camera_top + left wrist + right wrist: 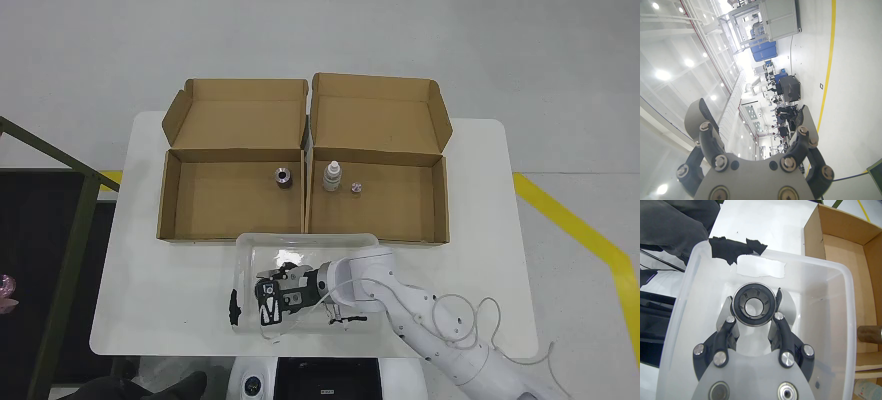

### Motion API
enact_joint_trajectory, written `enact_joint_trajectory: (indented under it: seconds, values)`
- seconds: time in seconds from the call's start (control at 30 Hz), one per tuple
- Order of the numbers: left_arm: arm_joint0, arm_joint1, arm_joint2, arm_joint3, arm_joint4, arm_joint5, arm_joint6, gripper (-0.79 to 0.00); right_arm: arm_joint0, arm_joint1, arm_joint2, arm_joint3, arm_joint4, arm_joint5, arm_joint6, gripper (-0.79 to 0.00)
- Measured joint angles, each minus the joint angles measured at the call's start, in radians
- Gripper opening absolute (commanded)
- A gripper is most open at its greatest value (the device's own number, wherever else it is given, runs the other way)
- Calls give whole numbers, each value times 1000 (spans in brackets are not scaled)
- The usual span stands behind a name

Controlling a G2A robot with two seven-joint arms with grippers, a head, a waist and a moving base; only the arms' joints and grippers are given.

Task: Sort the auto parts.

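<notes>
Top view: R gripper (270,300) is low in the bin (300,238); behind it a box (220,205) w/ a rusty part (282,178). L wrist view: L gripper (752,109) spread wide, empty, aimed away from the work. R wrist view: R gripper clamps the bearing (740,313) by the tips only, inside bin; being round, I fear it slips at lift, or knocks the bin wall.

The ring (755,306) is black within a silvery metal band. The tub (848,279) is clear plastic, bearing torn black tape (728,249) and a white patch (761,266). The left box (215,200) and the right box (400,205) are plain brown cardboard; the table (480,260) is white. The cylinder (868,335) is rusty brown, the bottle (331,176) white.
</notes>
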State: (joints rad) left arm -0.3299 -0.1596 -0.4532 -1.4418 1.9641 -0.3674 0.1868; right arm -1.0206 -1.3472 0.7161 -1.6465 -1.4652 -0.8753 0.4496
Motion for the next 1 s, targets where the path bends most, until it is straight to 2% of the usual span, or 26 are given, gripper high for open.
enact_joint_trajectory:
  seconds: [0.67, 1.0]
  values:
    - [0, 0, 0, 0, 0, 0, 0, 0, -34, 36, 105, -170, 28, -18, -23, -785]
    - [0, 0, 0, 0, 0, 0, 0, 0, -15, 48, 160, -253, 57, -11, -36, -785]
